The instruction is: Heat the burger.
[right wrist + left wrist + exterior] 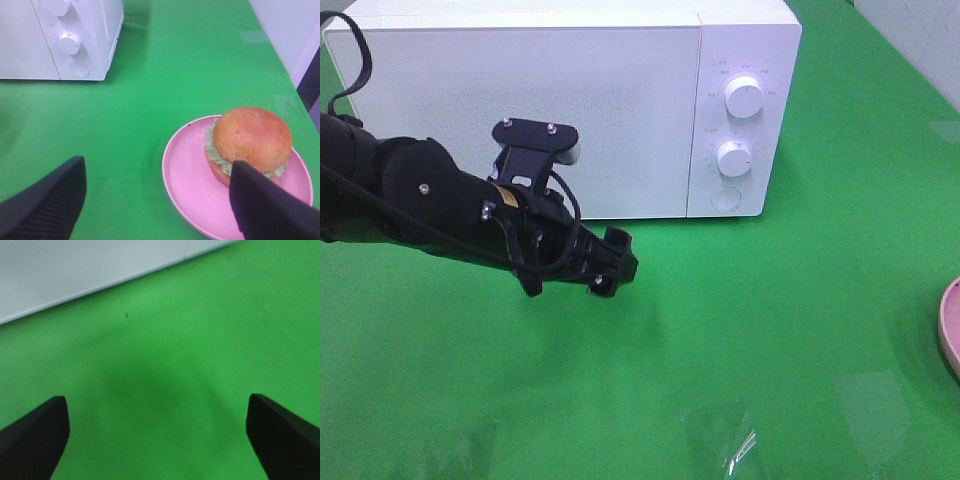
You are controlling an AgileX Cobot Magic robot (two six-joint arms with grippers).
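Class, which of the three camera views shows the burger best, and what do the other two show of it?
The right wrist view: the burger sits whole on the pink plate, bun and lettuce clear. The exterior high view shows only the plate's edge at the right border, no burger. The left wrist view shows none of it.

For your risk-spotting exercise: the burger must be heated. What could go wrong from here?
1. The microwave door is shut, so the burger cannot go in yet.
2. The burger sits off-centre on the pink plate; it may slide if carried.
3. The open left gripper hovers near the door and might bump it.
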